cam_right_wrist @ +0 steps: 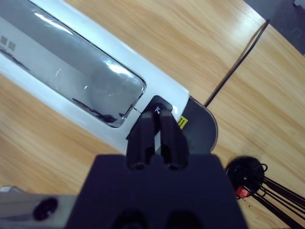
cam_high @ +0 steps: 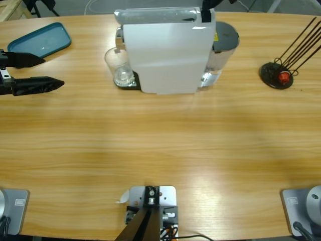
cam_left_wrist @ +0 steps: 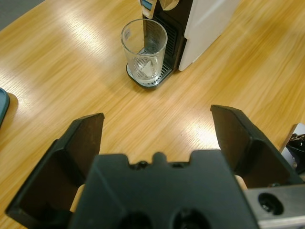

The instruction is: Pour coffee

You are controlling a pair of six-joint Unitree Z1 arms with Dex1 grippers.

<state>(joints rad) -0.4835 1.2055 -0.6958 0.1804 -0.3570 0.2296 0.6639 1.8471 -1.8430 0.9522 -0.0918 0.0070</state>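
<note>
A white coffee machine (cam_high: 165,50) stands at the table's far middle. A clear glass (cam_high: 119,68) (cam_left_wrist: 144,50) stands upright on the drip tray (cam_left_wrist: 157,78) under its spout. The glass looks clear, and the coffee is out of view. My left gripper (cam_high: 52,72) (cam_left_wrist: 157,114) is open at the table's left edge, pointing at the glass from well short of it, with nothing between its fingers. My right gripper (cam_high: 206,12) (cam_right_wrist: 157,114) is shut above the machine, its tips on a black button (cam_right_wrist: 156,102) at the end of the lid.
A blue tray (cam_high: 40,39) lies at the far left. A black wire capsule stand (cam_high: 278,75) (cam_right_wrist: 245,174) with a red capsule (cam_high: 285,77) sits at the far right. The machine's grey water tank (cam_high: 223,37) is at its right side. Bare wood spreads across the near half.
</note>
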